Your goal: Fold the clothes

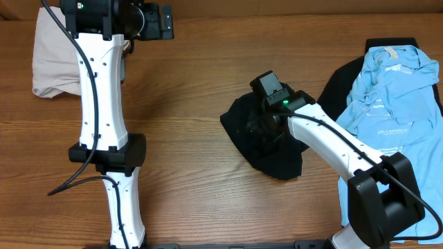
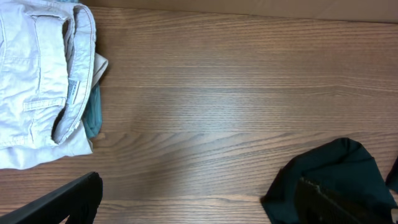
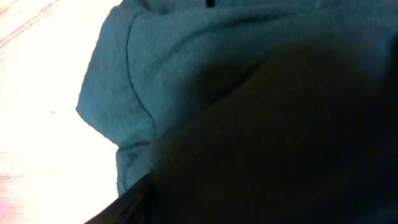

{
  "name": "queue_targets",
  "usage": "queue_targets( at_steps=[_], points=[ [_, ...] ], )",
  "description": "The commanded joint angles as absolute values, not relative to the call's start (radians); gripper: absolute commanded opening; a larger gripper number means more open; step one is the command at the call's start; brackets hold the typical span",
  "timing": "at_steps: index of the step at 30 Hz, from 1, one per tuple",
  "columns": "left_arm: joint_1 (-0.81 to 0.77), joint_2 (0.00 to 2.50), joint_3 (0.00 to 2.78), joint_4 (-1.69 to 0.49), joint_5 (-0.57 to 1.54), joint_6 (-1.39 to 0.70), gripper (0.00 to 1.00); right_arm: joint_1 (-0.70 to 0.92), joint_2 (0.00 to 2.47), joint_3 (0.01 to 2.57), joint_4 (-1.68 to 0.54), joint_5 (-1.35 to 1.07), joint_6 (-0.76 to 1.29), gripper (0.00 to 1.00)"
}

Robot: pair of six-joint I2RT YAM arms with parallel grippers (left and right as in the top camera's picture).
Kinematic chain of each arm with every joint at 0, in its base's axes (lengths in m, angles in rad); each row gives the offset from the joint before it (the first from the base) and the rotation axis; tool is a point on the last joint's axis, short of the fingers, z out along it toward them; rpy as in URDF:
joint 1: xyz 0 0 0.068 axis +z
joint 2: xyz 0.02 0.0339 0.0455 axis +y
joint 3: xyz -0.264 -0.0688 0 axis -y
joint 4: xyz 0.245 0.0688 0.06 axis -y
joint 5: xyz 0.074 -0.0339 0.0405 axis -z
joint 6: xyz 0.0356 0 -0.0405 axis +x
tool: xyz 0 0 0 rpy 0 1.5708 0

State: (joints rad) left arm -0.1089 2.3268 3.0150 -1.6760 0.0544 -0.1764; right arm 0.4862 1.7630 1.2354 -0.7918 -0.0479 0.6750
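Note:
A crumpled black garment (image 1: 273, 149) lies in the middle of the table. My right gripper (image 1: 266, 119) is pressed down into its middle. In the right wrist view the dark cloth (image 3: 186, 74) fills most of the frame and hides all but one jaw's tip. The garment also shows at the lower right of the left wrist view (image 2: 336, 168). My left gripper (image 1: 156, 23) is open and empty at the far left of the table, its fingers wide apart (image 2: 199, 205). Folded beige trousers (image 1: 54, 59) lie beside it (image 2: 34, 81). Light-blue T-shirts (image 1: 394, 97) lie spread at the right.
Another black garment (image 1: 338, 83) lies under the light-blue T-shirts at the right. A teal cloth edge (image 2: 94, 115) peeks out from under the beige trousers. Bare wooden table (image 1: 187, 104) lies between the trousers and the black garment.

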Motion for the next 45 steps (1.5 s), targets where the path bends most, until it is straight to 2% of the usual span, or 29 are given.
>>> queue_targets(
  at_steps=[1,4,6,10,17,18,19,22,23,25,34,45],
  points=[
    [-0.105,2.330,3.010,-1.675,0.041,-0.156,1.00,0.491,1.752,1.252,-0.784,-0.035,0.661,0.31],
    [-0.105,2.330,3.010,-1.675,0.041,-0.156,1.00,0.480,1.724,1.313,-0.813,-0.039,0.635,0.13],
    [-0.105,2.330,3.010,-1.675,0.040,-0.156,1.00,0.464,1.705,1.369,-0.839,-0.038,0.628,0.07],
    [-0.105,2.330,3.010,-1.675,0.041,-0.156,1.00,0.393,1.700,1.460,-0.853,-0.034,0.628,0.06],
    [-0.105,2.330,3.010,-1.675,0.041,-0.156,1.00,0.178,1.774,1.460,-0.752,-0.054,0.563,0.04],
    [-0.105,2.330,3.010,-1.675,0.041,-0.156,1.00,0.156,1.794,1.460,-0.733,-0.061,0.543,0.05],
    [-0.105,2.330,3.010,-1.675,0.041,-0.156,1.00,0.131,1.822,1.460,-0.707,-0.073,0.516,0.11],
    [-0.105,2.330,3.010,-1.675,0.041,-0.156,1.00,0.088,1.886,1.460,-0.656,-0.093,0.459,0.50],
    [-0.105,2.330,3.010,-1.676,0.041,-0.156,1.00,0.079,1.899,1.460,-0.655,-0.093,0.454,0.57],
    [-0.105,2.330,3.010,-1.676,0.040,-0.156,1.00,0.068,1.905,1.460,-0.665,-0.105,0.441,0.63],
    [-0.105,2.330,3.010,-1.671,0.040,-0.156,1.00,0.080,1.795,1.560,-0.859,-0.108,0.407,0.64],
    [-0.105,2.330,3.010,-1.668,0.041,-0.156,1.00,0.130,1.808,1.507,-0.914,-0.106,0.340,0.60]
  ],
)
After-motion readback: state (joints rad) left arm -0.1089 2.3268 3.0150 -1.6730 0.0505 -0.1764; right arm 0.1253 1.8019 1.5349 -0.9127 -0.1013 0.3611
